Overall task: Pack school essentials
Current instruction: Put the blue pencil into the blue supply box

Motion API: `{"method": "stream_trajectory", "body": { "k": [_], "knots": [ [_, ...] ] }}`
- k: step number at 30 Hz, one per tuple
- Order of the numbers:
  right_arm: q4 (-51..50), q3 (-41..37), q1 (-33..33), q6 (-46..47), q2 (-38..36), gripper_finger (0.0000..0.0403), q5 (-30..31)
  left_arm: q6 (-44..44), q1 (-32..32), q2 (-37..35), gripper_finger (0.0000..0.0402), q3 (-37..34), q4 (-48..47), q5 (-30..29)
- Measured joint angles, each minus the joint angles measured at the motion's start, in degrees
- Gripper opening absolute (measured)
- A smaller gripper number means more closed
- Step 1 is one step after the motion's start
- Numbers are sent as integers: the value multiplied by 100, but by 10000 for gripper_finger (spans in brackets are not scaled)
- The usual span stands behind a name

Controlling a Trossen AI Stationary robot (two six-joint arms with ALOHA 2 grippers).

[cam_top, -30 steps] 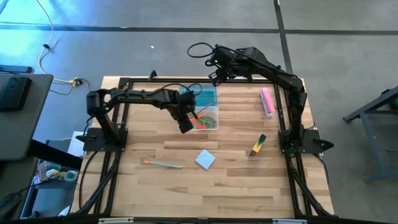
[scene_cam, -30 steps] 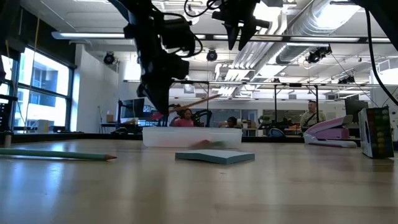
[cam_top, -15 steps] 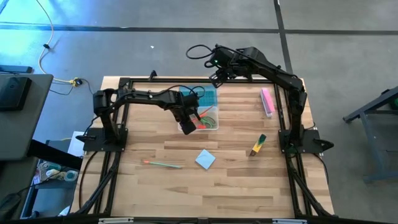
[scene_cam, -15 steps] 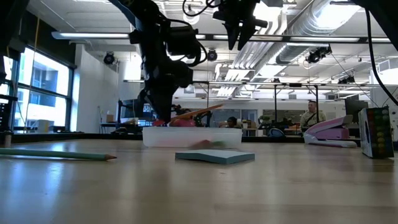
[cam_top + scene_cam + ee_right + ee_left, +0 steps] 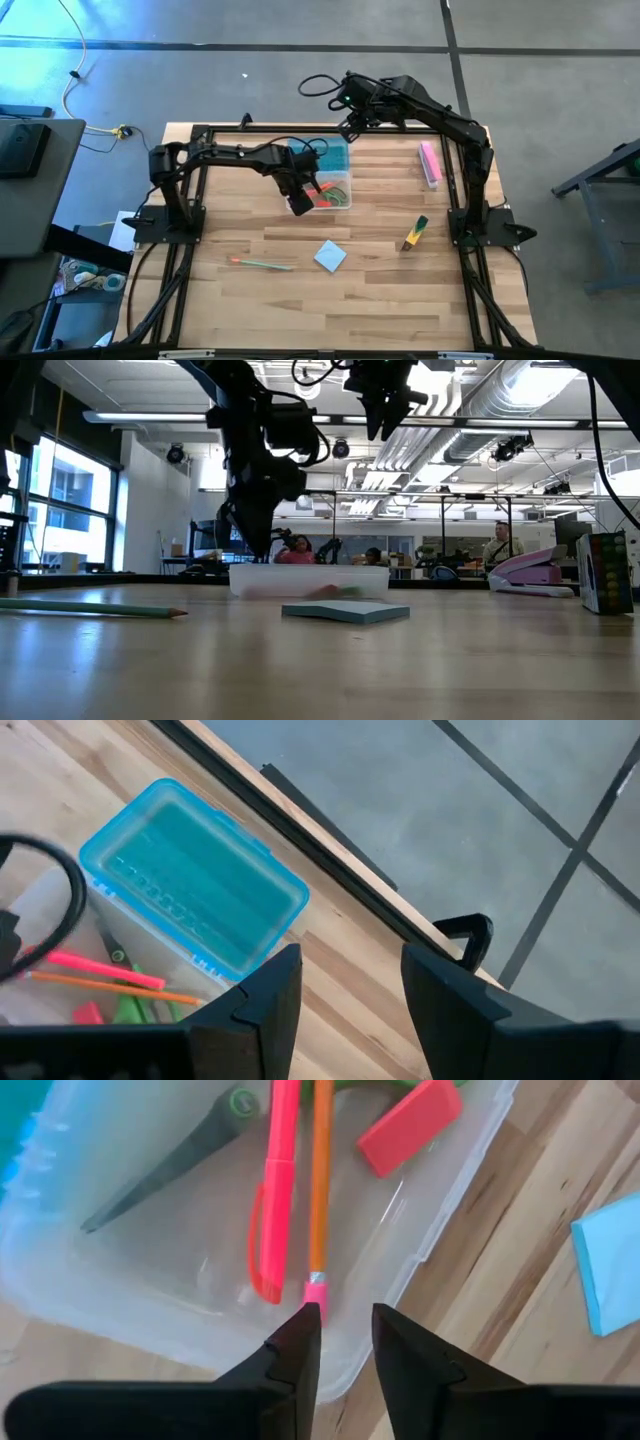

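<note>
several school things already lay in the clear box at the far middle of the table: an orange pencil with a pink eraser tip, a pink-red pen, a red eraser and the scissors, whose green handle only just showed. the box's light-blue lid stood open on its far side.

we saw the left gripper hovering just above the near wall of the box, its fingers parted with nothing between them, the pencil's eraser end lying just ahead of them on the box floor. we judged the step in hand to be the drop of the pencil into the box, with the release made. the right gripper waited high over the far edge of the table, beside the lid, fingers apart and empty.

left outside were the green pencil at the near left, the light-blue notepad near the middle, and the yellow-green-black crayon box toward the right; a pink bar lay at the far right. whether a second thin pencil lay beside the green one we could not tell.

next, we thought, the left arm should lift clear of the box wall and swing near and left to the green pencil, coming down across its thin shaft.
</note>
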Motion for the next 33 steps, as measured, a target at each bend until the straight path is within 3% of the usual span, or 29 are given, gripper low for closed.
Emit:
{"method": "stream_trajectory", "body": {
  "k": [15,18,23,33],
  "knots": [
    [-25,0,7,-114,0,162,-304,398,-5,-1580,76,-134,-1102,-41],
    [-41,0,7,-114,0,162,-419,321,-19,-2059,76,-452,-1120,-37],
    [-250,0,87,-108,0,162,-1118,-132,-18,-2825,76,-1238,-982,-39],
    [-619,-46,1031,288,-2,162,-1601,-605,-323,-3800,76,-2439,-376,-34]
  ]
}}
